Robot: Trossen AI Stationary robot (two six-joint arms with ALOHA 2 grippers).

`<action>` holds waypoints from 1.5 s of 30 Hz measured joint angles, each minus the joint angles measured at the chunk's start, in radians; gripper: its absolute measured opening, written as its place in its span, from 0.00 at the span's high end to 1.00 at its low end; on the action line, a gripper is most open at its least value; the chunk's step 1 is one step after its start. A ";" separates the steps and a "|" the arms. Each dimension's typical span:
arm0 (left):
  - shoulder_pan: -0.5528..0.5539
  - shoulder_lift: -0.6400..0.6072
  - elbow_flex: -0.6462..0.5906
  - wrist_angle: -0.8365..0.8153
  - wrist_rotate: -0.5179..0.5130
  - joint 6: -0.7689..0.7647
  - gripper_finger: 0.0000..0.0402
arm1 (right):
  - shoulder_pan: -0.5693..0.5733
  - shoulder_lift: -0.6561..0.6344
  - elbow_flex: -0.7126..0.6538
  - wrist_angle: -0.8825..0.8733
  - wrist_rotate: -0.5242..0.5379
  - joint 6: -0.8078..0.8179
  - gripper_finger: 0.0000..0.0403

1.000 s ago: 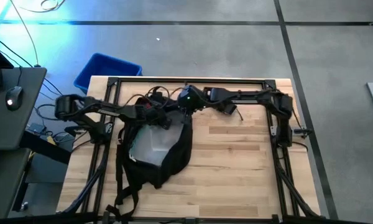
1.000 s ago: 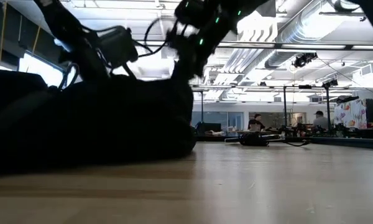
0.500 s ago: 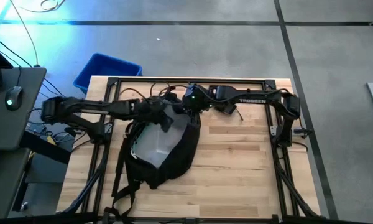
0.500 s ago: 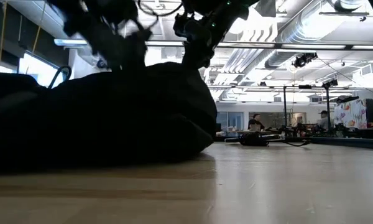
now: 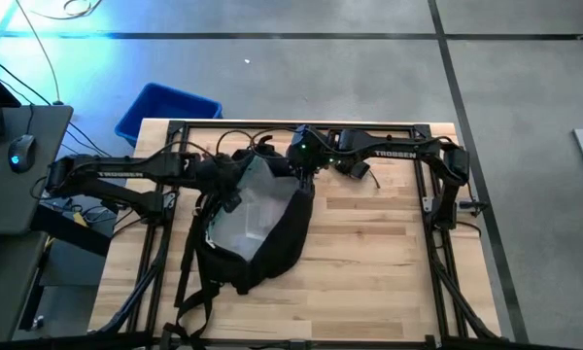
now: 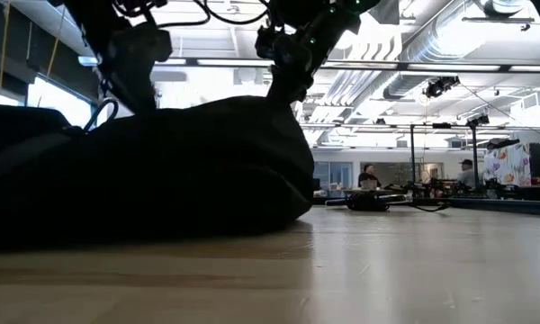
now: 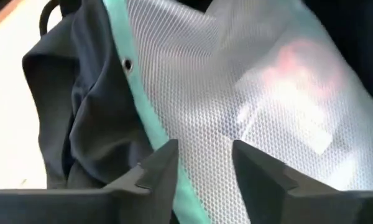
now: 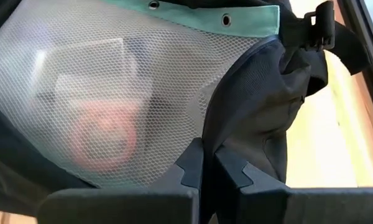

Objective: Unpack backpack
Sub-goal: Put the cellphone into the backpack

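The black backpack (image 5: 272, 248) lies on its side at the table's left middle, its mouth gaping toward the far edge. A white mesh bag (image 5: 243, 219) with a teal hem (image 7: 133, 81) shows inside it, with pale and red items behind the mesh (image 8: 105, 140). My left gripper (image 7: 202, 165) is open just above the mesh bag; its fingers stand on either side of the teal hem, at the mouth's left (image 5: 231, 190). My right gripper (image 8: 208, 167) is shut on the backpack's mouth at the far right (image 5: 303, 177). My right gripper pinches the black fabric rim of the backpack's mouth (image 8: 219, 134) between its two shut fingers, slanting down from the table's far right. The rim is drawn up under the fingers (image 6: 286, 94), while the body of the pack stays on the table.
The pack's shoulder straps (image 5: 189, 292) trail toward the near edge. A blue bin (image 5: 165, 109) stands on the floor beyond the far left corner. Bare wood lies to the right of the pack (image 5: 389, 253). People sit far off in the room (image 6: 371, 178).
My left gripper has risen out of the pack's mouth, drawn back toward the table's left edge, rolled, and opened. The right gripper has kept its hold. The pack's far right side stands higher and fuller than before, and more of the mesh bag shows.
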 joint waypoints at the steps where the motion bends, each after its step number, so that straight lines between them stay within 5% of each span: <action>1: 0.000 0.005 0.000 -0.013 -0.011 -0.008 0.62 | 0.000 0.000 0.000 -0.002 0.000 -0.003 1.00; 8: 0.005 0.083 -0.034 -0.125 -0.183 -0.054 0.53 | -0.004 0.000 0.000 -0.003 -0.003 -0.016 1.00; 14: 0.015 0.160 -0.112 -0.019 -0.153 -0.141 0.53 | -0.004 0.000 0.000 -0.015 -0.007 -0.029 1.00; 17: 0.015 0.199 -0.113 -0.044 -0.174 -0.200 0.62 | -0.004 0.000 0.000 -0.025 -0.007 -0.033 1.00; 22: 0.012 0.207 -0.060 -0.109 -0.194 -0.204 0.96 | -0.004 0.000 -0.010 -0.057 -0.043 -0.053 1.00; 32: -0.085 0.138 0.284 -0.316 -0.489 -0.276 1.00 | -0.029 0.001 -0.180 0.011 -0.060 -0.061 1.00; 45: -0.100 0.134 0.332 -0.253 -0.545 -0.310 1.00 | -0.067 -0.210 -0.179 0.095 0.038 -0.048 0.94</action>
